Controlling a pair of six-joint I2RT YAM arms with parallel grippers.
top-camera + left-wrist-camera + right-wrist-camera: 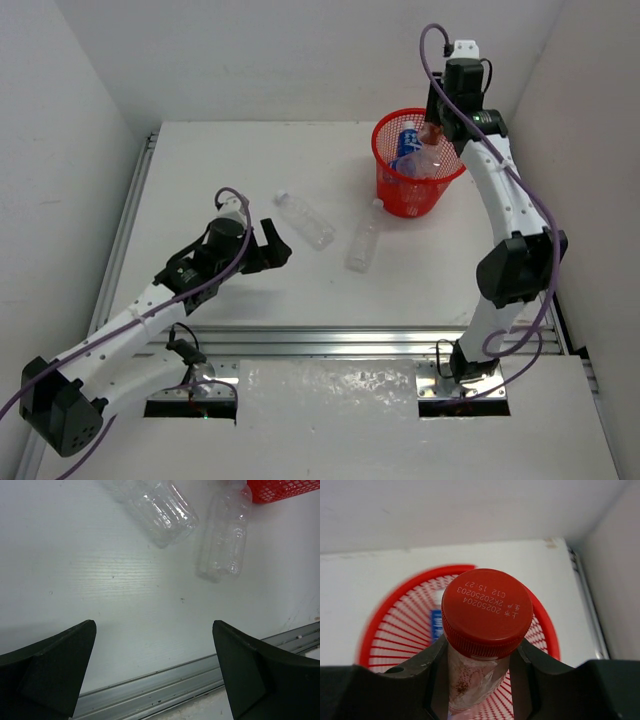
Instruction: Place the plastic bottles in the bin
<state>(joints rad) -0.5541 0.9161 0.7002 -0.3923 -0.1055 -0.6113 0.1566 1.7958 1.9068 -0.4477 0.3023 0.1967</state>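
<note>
Sighting: found red-capped bottle (487,611) pinched in right tool (479,656) above bin (418,165), far right corner of bench (230,160). Saw clear bottle (304,220) and second clear bottle (364,240) lying mid-bench. Noted left tool (154,625) spread wide, holding nothing.

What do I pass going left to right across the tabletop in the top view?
Left gripper → first lying clear bottle → second clear bottle → bin. The right gripper, holding the red-capped bottle, overlaps the bin, so it's left out.
</note>
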